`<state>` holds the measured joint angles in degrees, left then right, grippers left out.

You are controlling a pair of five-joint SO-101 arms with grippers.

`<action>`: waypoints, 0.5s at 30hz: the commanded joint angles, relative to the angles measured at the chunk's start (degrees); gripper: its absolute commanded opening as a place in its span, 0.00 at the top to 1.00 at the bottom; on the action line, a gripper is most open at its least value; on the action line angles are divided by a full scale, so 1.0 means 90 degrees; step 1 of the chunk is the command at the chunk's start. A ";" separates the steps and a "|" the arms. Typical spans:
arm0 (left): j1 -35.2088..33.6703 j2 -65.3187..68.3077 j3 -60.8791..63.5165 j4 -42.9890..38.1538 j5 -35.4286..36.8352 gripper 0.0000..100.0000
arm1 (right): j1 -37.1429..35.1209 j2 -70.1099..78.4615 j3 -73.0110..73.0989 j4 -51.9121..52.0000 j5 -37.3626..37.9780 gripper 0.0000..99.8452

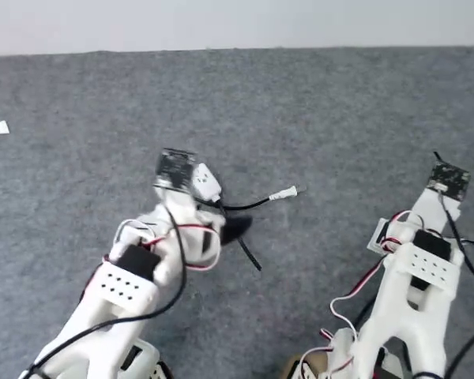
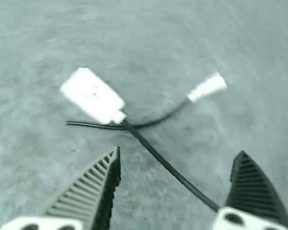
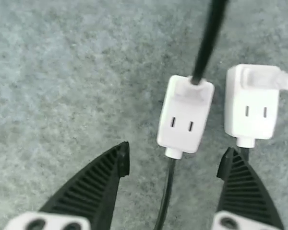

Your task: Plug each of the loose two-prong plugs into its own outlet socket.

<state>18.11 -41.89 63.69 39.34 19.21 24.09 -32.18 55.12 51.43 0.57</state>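
Plug (image 2: 209, 87) loose, left end effector (image 2: 178, 153) hovering, spread

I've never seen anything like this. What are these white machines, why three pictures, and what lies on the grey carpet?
These are two robot arms, the left arm and the right arm, side by side; each ends in a black two-fingered pincer. One picture looks down from above; the others come from cameras on the arms' wrists. The left pincer is open and empty, facing a white block, a small white plug and a black cable. The right pincer, also open and empty, faces a white socket beside a second socket, each with two slots. Everything lies on grey carpet.
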 commanded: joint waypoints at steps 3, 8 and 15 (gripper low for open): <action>-0.0176 -0.0039 -0.0366 0.0010 0.0996 0.65 | -0.0230 -0.0230 -0.0029 -0.0103 -0.0029 0.71; -0.0459 0.1524 -0.1089 -0.0234 0.1641 0.65 | -0.0249 -0.0230 -0.0020 -0.0103 -0.0029 0.71; -0.0723 0.4650 -0.3219 0.0068 0.1905 0.65 | -0.0259 -0.0230 -0.0020 -0.0093 -0.0029 0.71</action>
<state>12.13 -8.40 43.65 39.16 35.47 22.15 -32.18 55.30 51.43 0.57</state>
